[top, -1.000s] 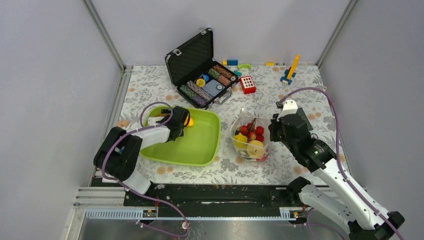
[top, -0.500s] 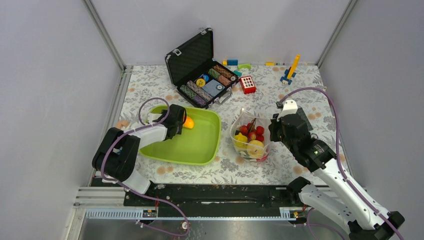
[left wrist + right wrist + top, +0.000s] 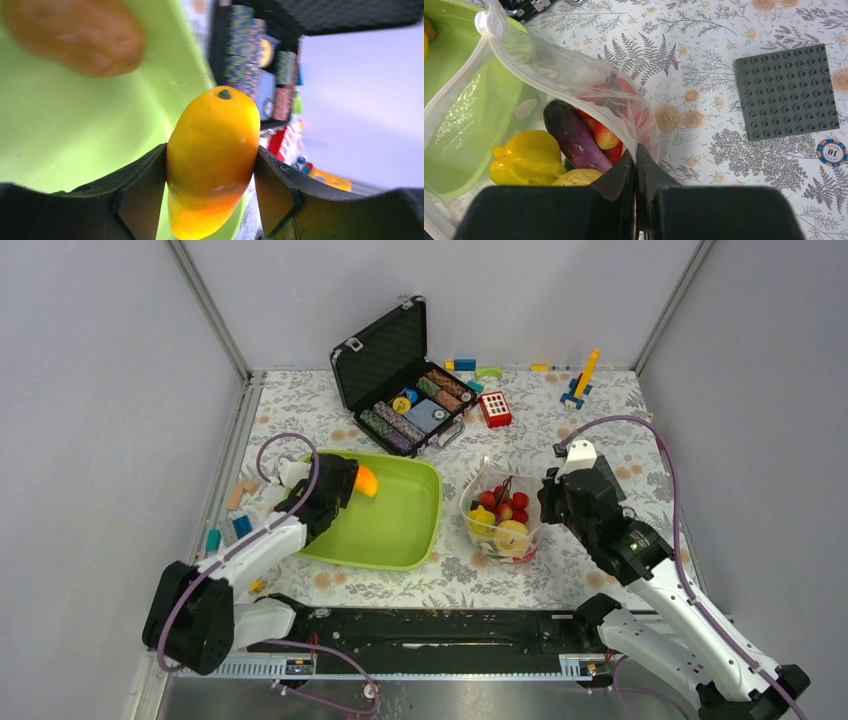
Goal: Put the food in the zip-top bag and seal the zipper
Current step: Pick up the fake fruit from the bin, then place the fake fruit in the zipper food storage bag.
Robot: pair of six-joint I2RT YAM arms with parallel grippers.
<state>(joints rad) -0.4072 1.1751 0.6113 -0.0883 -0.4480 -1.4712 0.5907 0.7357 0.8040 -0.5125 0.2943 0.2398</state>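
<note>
An orange-yellow fruit (image 3: 212, 150) from the food is clamped between my left gripper's (image 3: 210, 192) pads, above the far-left part of the lime-green tray (image 3: 400, 530). From above, the left gripper (image 3: 348, 485) shows the fruit (image 3: 367, 481) sticking out of its tip. The zip-top bag (image 3: 500, 525) stands open right of the tray. Inside it are a yellow fruit (image 3: 524, 157), a purple eggplant (image 3: 574, 140) and red pieces (image 3: 605, 136). My right gripper (image 3: 636, 162) is shut on the bag's right mouth edge. The zipper (image 3: 446, 92) runs to a white slider (image 3: 490, 22).
An open black case of poker chips (image 3: 400, 390) stands behind the tray. A grey baseplate (image 3: 786, 95) and a loose chip (image 3: 831, 151) lie right of the bag. Building blocks (image 3: 495, 408) dot the back, more (image 3: 240, 510) lie left of the tray. A brownish food piece (image 3: 75, 35) rests in the tray.
My left gripper has closed on the orange-yellow fruit and raised it, and the arm has swung out to the left, uncovering blocks beside the tray. The right arm and bag have stayed still.
</note>
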